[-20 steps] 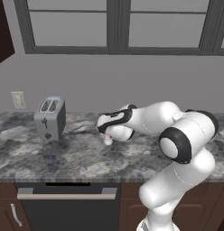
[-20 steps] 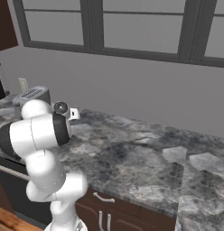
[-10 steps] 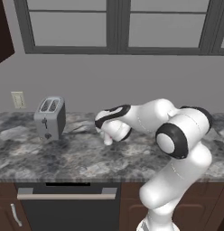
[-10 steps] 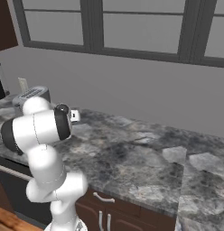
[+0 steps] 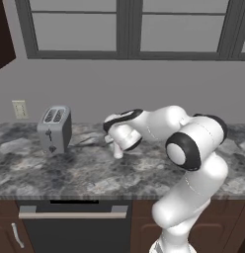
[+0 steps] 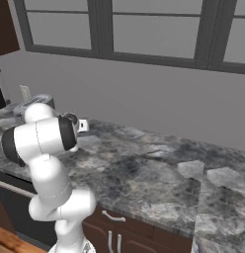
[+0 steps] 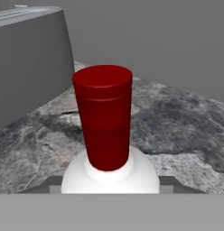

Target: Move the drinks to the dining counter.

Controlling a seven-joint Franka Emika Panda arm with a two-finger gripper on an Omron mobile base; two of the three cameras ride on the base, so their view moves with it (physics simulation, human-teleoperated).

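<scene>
A white bottle with a red cap (image 7: pixel 105 117), one of the drinks, stands upright on the marbled worktop (image 7: pixel 186 122), close in front of the hand camera. The gripper (image 7: pixel 111 186) has a fingertip (image 7: pixel 55 185) against each side of the bottle's white body, shut on it. From the left base view the arm reaches left over the worktop, and the gripper (image 5: pixel 111 140) sits low, just right of the silver toaster (image 5: pixel 54 129). The dining counter is out of view.
The toaster (image 7: pixel 28 67) stands just behind and to one side of the bottle. A grey wall with windows (image 5: pixel 124 29) backs the worktop (image 5: pixel 95 173). The worktop runs on to the right around a corner (image 6: pixel 193 173). An oven front (image 5: pixel 70 227) lies below.
The hand has stayed in nearly the same place, just right of the toaster.
</scene>
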